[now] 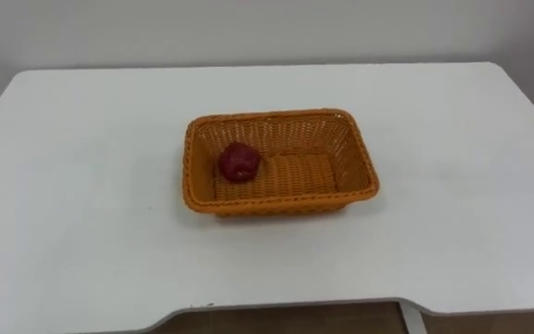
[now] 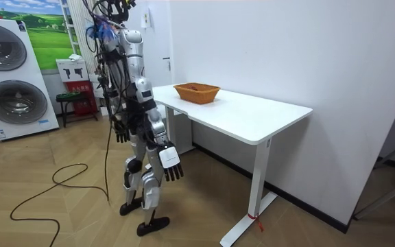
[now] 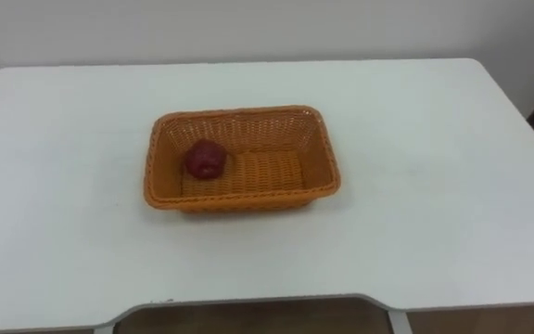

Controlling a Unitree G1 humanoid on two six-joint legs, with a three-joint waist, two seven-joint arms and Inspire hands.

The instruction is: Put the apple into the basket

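Room view: the right hand [image 2: 172,165] hangs at the robot's side, fingers [image 2: 177,175] slack and holding nothing. The left hand [image 2: 120,129] droops the same way. Both are low and clear of the table [image 2: 252,116], smooth, white and round-cornered. Well above and beyond the fingers stands a rectangular orange woven basket [image 1: 276,202]. The round dark-red apple [image 1: 239,162] lies in its left end.
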